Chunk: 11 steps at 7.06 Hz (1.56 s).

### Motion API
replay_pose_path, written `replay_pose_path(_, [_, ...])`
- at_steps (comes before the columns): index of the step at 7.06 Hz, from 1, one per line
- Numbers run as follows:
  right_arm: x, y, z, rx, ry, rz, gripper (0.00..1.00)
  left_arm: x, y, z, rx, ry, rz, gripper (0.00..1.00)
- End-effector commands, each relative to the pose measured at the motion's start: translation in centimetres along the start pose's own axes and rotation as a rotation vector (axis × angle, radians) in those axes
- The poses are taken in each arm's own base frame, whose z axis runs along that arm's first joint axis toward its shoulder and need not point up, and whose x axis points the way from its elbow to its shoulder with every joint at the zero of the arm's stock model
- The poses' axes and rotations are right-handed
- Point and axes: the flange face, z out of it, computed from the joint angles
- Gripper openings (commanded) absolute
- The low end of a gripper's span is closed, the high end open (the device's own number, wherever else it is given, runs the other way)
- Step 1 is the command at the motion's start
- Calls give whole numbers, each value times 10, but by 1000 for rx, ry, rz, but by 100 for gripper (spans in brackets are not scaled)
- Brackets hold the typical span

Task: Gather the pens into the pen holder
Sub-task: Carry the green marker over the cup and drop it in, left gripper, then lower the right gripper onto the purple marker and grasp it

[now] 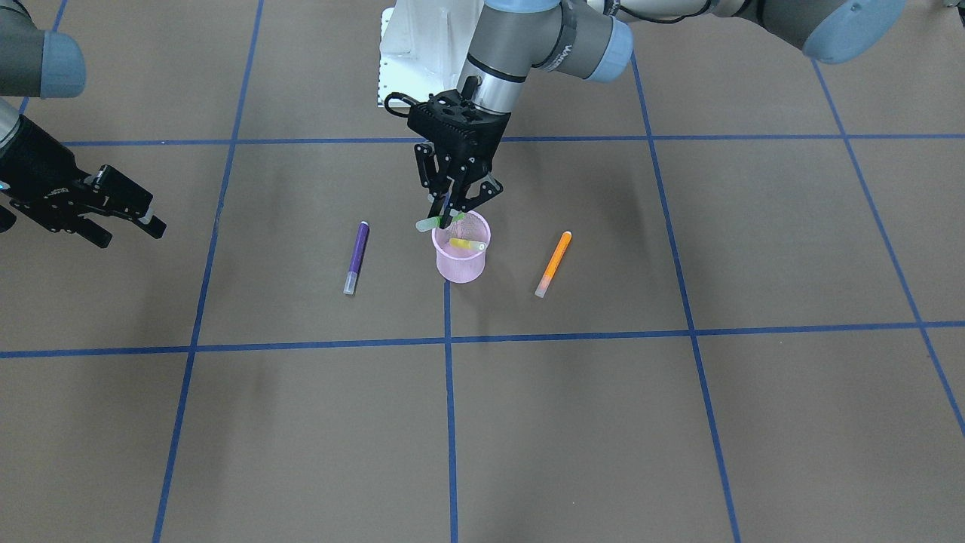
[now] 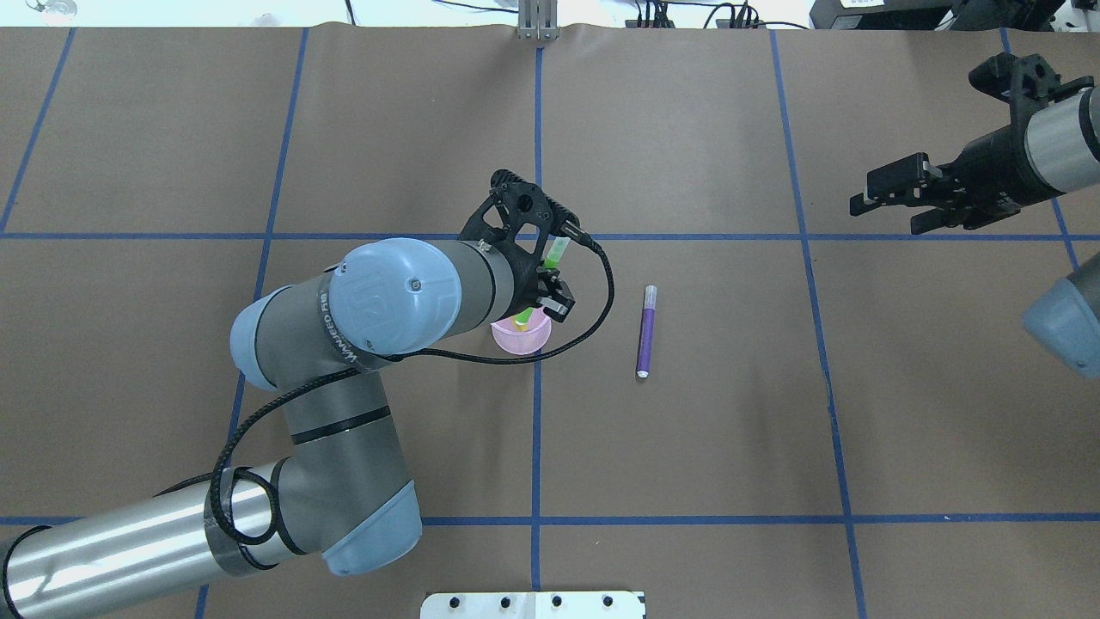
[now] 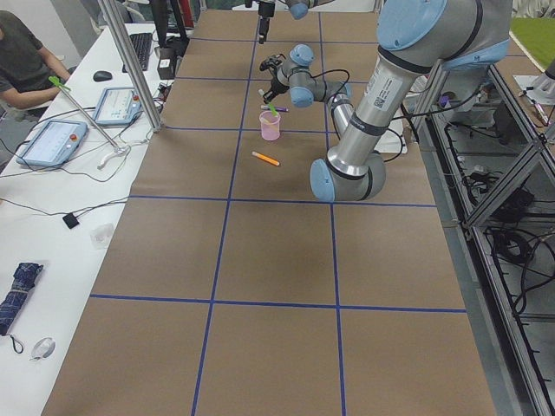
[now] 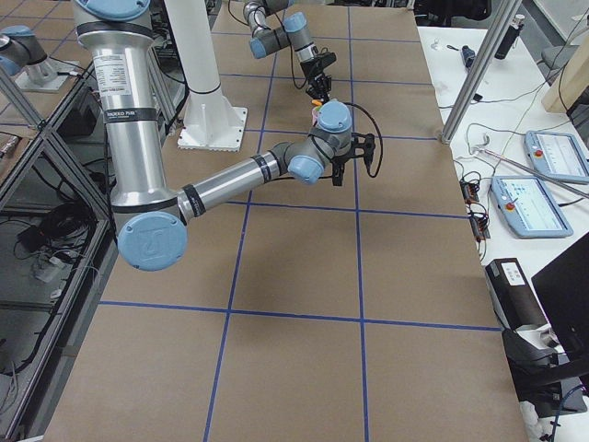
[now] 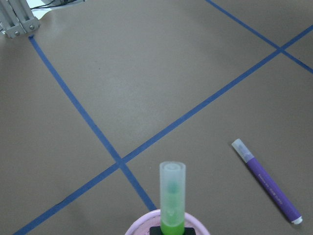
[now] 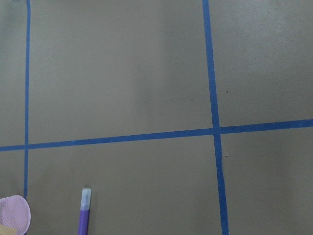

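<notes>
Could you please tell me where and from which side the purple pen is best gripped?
Grip the purple pen at mid-barrel, coming straight down from above with the jaws closing across its width. It lies flat on the table, apart from the pen holder, so both long sides are free.

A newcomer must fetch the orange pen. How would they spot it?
Find the pink mesh cup near the middle of the brown table. One pen lies flat on each side of it; the orange pen is on the robot's left, and its colour separates it from the purple pen opposite.
</notes>
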Motion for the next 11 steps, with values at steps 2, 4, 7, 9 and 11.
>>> replay_pose_path(2, [-10, -2, 10, -3, 1, 4, 99, -5, -4, 6, 3, -16, -1, 67])
replay_pose_path(4, [-28, 21, 45, -61, 9, -32, 99, -45, -4, -6, 11, -56, -13, 79])
replay_pose_path(7, [-104, 36, 112, -92, 3, 80, 99, -144, 45, -43, -112, -24, -67, 79])
replay_pose_path(9, [-149, 74, 171, -94, 43, 221, 99, -164, 47, -56, -125, -15, -85, 79])
replay_pose_path(11, [-203, 67, 205, -120, 159, 270, 99, -185, 55, -66, -154, -21, -105, 79])
